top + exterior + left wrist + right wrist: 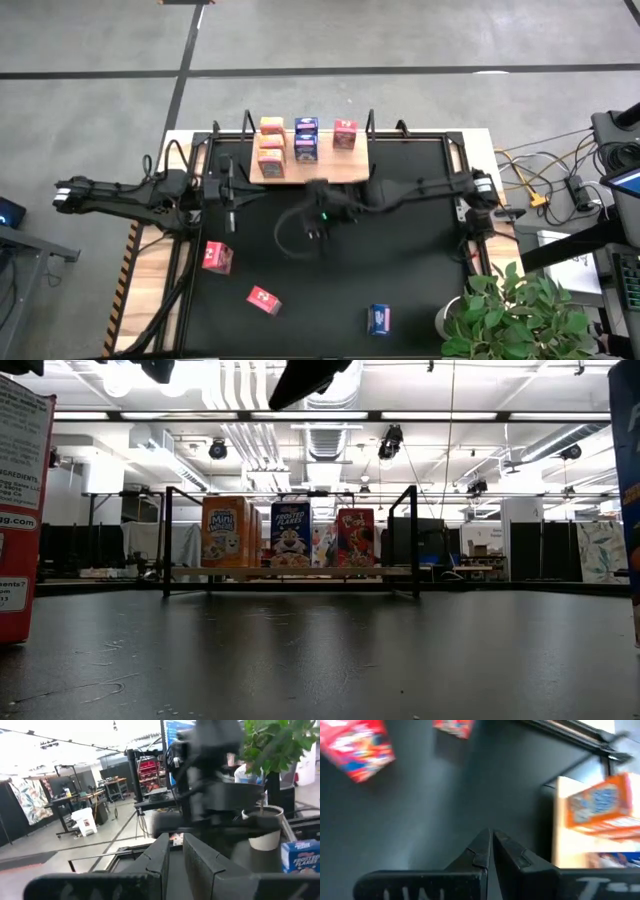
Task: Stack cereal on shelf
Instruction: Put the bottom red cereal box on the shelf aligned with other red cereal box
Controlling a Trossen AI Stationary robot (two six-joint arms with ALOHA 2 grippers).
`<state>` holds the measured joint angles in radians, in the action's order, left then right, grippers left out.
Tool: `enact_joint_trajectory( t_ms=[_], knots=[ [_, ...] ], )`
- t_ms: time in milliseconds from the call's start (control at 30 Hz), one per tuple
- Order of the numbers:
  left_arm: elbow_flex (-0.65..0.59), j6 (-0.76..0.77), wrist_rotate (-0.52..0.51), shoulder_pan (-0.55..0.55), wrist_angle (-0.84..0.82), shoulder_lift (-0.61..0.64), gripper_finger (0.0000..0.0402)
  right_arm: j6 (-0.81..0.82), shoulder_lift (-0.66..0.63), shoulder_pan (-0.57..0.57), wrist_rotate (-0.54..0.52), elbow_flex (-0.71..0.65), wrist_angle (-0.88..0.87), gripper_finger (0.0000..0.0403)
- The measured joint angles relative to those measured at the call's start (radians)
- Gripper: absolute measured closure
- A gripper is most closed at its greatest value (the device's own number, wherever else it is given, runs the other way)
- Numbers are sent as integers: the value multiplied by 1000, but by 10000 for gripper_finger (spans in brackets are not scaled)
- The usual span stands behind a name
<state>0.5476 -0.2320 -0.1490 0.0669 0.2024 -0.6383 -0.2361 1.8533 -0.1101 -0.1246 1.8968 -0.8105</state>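
- Polished grey concrete floor fills the upper half of the high view, crossed by dark lines; your black table mat (400, 260) is matte and faintly scuffed, laid on a pale wood tabletop.
- You have the shelf (305, 168), a flat light-wood board with thin black metal posts at its ends, at upper centre of the high view, against the mat's far edge.
- You see cardboard cereal boxes standing on it: three orange boxes (271, 127) at its left, one behind another, two blue boxes (306, 138) in the middle, a red box (344, 133) to the right.
- Loose on the mat in the lower part of the high view lie a red box (217, 256), another red box (264, 300) tilted, and a blue box (379, 319) near a potted plant (515, 315).
- Your left gripper (230, 205) hangs left of the shelf, its fingers nearly closed with only a slim gap, gripping nothing.
- Your right gripper (490, 845) sits just below the shelf's front edge, fingers pressed together, empty.
- Across the low view, you look into a workshop with white ceiling ducts, lamps and dark partitions.
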Motion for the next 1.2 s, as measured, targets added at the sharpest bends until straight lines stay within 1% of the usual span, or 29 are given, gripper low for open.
enact_joint_trajectory(
  t_ms=[100,200,267,367,433,533,667,867,967,1033,1200],
  knots=[
    [0,51,0,0,-1,-5,363,2,-26,-51,-4,-87,64,392],
    [0,137,1,1,3,-13,363,0,-60,-84,-15,-188,156,392],
    [1,194,1,9,6,-25,363,-8,-94,-98,-51,-255,197,392],
    [1,250,2,35,2,-49,363,-11,-152,-103,-99,-361,266,392],
    [2,269,4,58,-5,-62,363,-11,-193,-101,-105,-432,309,392],
    [39,303,4,91,-53,-94,363,-21,-270,-98,-107,-534,398,392],
    [136,376,5,119,-210,-147,363,-38,-373,-87,-108,-663,523,392],
    [305,531,4,138,-572,-271,363,-66,-526,-59,-111,-837,693,392],
    [384,578,9,147,-677,-346,363,-76,-593,-49,-111,-927,768,392],
    [434,596,39,154,-727,-404,363,-88,-636,-43,-112,-982,818,392],
    [557,615,165,181,-840,-535,363,-102,-729,-35,-109,-1082,922,392]
  ],
)
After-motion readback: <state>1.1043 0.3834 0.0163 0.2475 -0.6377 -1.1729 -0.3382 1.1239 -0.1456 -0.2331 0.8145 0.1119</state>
